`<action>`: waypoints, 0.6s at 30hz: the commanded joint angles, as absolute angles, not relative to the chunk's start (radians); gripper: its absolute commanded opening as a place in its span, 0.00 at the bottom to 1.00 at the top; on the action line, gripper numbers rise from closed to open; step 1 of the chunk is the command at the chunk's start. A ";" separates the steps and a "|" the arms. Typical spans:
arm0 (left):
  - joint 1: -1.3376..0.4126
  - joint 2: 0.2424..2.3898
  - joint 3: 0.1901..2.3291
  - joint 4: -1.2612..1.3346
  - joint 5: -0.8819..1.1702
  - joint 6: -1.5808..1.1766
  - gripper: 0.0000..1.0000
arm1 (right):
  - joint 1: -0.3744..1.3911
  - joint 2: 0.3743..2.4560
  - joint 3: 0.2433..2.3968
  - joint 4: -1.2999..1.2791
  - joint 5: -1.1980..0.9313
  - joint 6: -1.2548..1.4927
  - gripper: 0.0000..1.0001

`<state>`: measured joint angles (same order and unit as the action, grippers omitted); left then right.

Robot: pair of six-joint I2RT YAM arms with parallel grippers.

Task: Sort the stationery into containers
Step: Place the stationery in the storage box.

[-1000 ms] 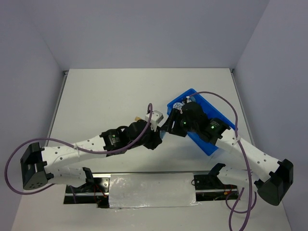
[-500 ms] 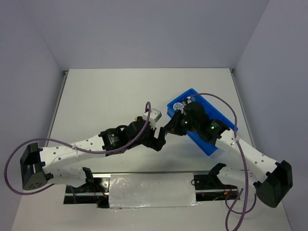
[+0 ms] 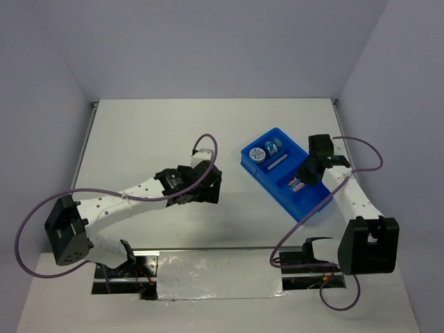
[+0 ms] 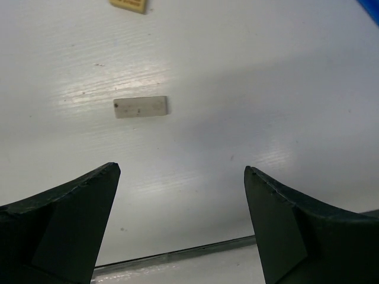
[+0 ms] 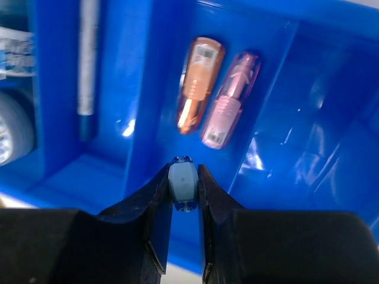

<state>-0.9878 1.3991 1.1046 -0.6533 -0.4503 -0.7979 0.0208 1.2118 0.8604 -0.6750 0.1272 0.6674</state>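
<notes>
The blue tray (image 3: pixel 271 191) sits right of centre. My right gripper (image 3: pixel 303 177) hangs over it, shut on a light-blue oblong piece (image 5: pixel 182 184) that stands on end between the jaws of the right gripper (image 5: pixel 183 171). Below it, one compartment holds an orange piece (image 5: pixel 199 83) and a pink piece (image 5: pixel 230 97) side by side. A white-blue pen (image 5: pixel 87 65) lies in the neighbouring slot, and two round rolls (image 3: pixel 262 151) fill the far corner. My left gripper (image 4: pixel 180 168) is open and empty above the table, with a small grey block (image 4: pixel 141 107) ahead of it.
A tan block (image 4: pixel 128 5) lies farther out at the top edge of the left wrist view, and a corner of the tray (image 4: pixel 373 6) shows at the upper right. The compartment of the tray (image 5: pixel 320 106) right of the orange and pink pieces is bare.
The two grippers were close together left of the tray. The right arm has since swung right, over the tray. The left arm has drawn back left.
</notes>
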 commanded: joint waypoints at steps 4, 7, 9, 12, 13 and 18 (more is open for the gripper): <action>-0.914 1.397 1.163 -0.729 -0.437 -0.816 0.99 | -0.052 1.293 0.894 -0.608 0.132 0.611 0.19; -0.876 1.419 1.167 -0.739 -0.422 -0.790 0.99 | -0.060 1.313 0.911 -0.601 0.121 0.592 0.59; -0.833 1.436 1.164 -0.736 -0.400 -0.778 0.99 | -0.060 1.318 0.936 -0.617 0.114 0.584 0.65; -0.781 1.474 1.152 -0.713 -0.350 -0.743 0.99 | -0.060 1.284 1.003 -0.650 0.086 0.566 0.68; -0.772 1.486 1.152 -0.692 -0.341 -0.732 0.99 | -0.060 1.254 1.020 -0.672 0.084 0.554 0.68; -0.735 1.636 1.183 -0.650 -0.304 -0.647 0.99 | -0.057 1.135 1.101 -0.747 -0.070 0.508 0.69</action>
